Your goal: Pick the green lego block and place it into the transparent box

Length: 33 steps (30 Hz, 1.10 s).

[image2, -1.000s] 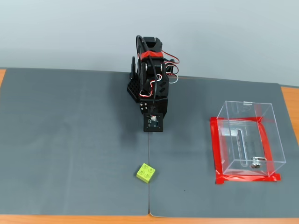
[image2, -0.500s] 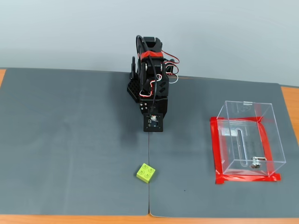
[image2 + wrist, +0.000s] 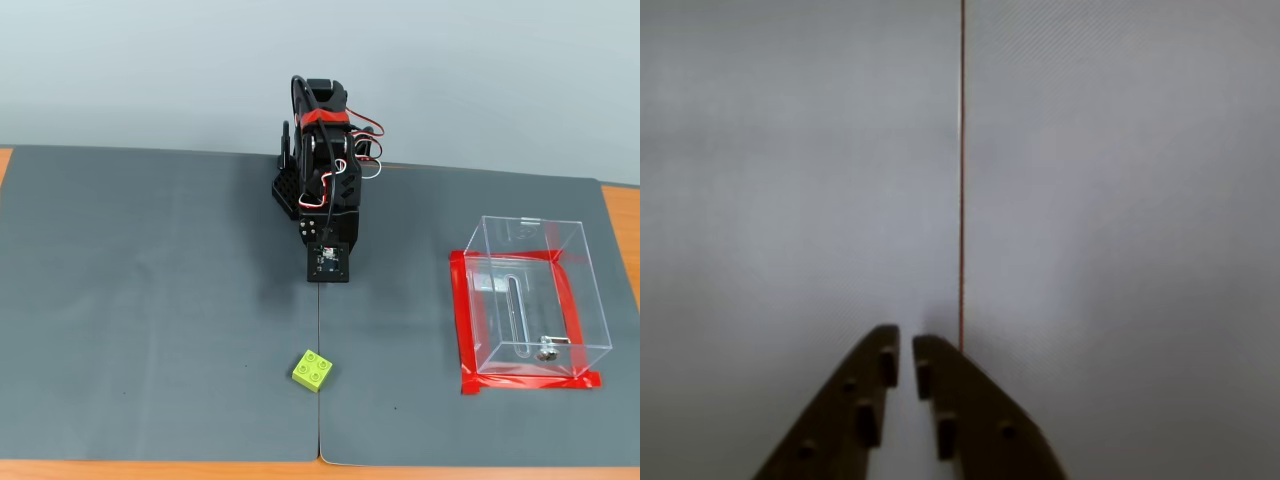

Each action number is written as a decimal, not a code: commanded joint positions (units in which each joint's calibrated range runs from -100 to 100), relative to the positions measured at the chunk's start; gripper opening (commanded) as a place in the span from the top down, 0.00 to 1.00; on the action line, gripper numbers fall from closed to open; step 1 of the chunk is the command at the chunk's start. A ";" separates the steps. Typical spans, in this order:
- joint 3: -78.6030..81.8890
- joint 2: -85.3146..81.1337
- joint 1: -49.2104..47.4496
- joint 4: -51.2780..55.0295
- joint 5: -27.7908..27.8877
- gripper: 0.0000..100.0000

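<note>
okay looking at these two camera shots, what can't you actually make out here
- Gripper: the wrist view shows the fingers nearly closed with nothing between them, but their bases are cut off by the bottom edge. In the fixed view the folded arm hides them.
- Green lego block and transparent box: both outside the wrist view, which shows only blurred grey mat and a thin seam.
- Small metal part in the box base: too small to identify.

The end effector (image 3: 906, 345) hangs nearly closed and empty over grey mat (image 3: 790, 180) beside a thin seam (image 3: 962, 150)
</note>
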 commanded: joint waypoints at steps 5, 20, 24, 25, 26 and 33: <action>-2.84 0.00 0.36 0.15 0.14 0.98; -2.84 0.00 0.36 0.15 0.14 0.98; -2.84 0.00 0.36 0.15 0.14 0.98; -2.84 0.00 0.36 0.15 0.14 0.98; -2.84 0.00 0.36 0.15 0.14 0.98; -2.84 0.00 0.36 0.15 0.14 0.98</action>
